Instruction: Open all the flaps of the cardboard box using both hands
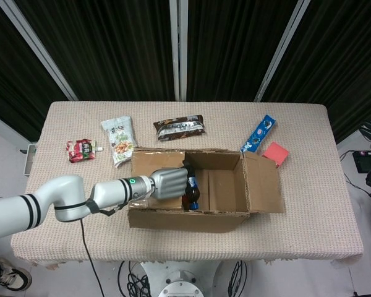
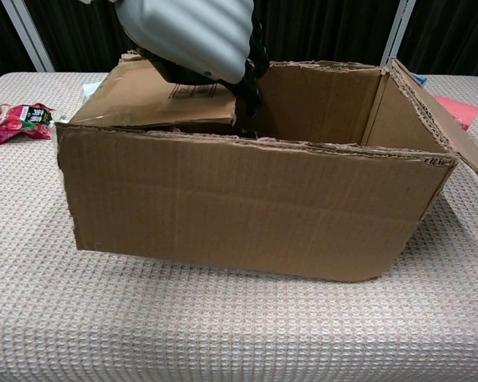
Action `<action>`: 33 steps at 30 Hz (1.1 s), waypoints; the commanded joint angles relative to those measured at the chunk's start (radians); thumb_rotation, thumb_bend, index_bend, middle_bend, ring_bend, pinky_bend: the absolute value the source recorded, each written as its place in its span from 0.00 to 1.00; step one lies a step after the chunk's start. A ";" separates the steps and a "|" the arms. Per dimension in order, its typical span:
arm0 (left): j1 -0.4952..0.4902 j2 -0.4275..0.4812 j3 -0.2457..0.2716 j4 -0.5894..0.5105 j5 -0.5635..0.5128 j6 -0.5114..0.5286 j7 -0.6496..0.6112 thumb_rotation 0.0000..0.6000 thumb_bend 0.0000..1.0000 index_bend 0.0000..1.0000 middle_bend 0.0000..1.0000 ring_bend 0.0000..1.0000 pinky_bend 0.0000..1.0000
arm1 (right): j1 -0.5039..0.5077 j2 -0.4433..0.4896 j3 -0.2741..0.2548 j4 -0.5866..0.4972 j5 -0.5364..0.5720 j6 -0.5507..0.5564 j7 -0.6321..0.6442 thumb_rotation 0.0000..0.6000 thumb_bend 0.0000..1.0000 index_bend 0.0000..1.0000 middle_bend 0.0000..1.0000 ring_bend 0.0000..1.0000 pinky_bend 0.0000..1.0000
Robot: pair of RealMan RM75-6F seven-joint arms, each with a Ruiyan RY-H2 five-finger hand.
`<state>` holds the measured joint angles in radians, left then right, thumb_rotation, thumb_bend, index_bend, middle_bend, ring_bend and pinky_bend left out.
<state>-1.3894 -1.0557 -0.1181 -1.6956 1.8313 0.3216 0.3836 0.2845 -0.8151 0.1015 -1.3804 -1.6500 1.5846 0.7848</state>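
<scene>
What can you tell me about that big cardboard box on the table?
The cardboard box is plain brown corrugated board with ragged, worn edges, sitting on the cloth-covered table. Its right flap is folded outward, while the left flap lies folded inward over the opening. The left hand reaches over that flap with its dark fingers curled at its free edge. A bottle lies inside. The near wall's lower corner is bent up.
</scene>
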 commanded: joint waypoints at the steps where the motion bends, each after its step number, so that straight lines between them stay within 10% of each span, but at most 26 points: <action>1: 0.005 0.031 -0.009 -0.024 -0.024 0.004 0.002 1.00 0.89 0.22 0.37 0.17 0.28 | 0.001 -0.001 0.002 0.002 0.000 -0.002 0.002 1.00 1.00 0.00 0.00 0.00 0.00; 33: 0.225 0.449 -0.052 -0.232 -0.153 0.186 0.008 1.00 0.89 0.19 0.35 0.17 0.28 | -0.002 0.099 0.020 -0.215 -0.067 0.033 -0.148 1.00 1.00 0.00 0.00 0.00 0.00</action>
<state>-1.1730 -0.6168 -0.1709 -1.9221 1.6791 0.5018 0.3886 0.2827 -0.7186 0.1216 -1.5917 -1.7152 1.6180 0.6399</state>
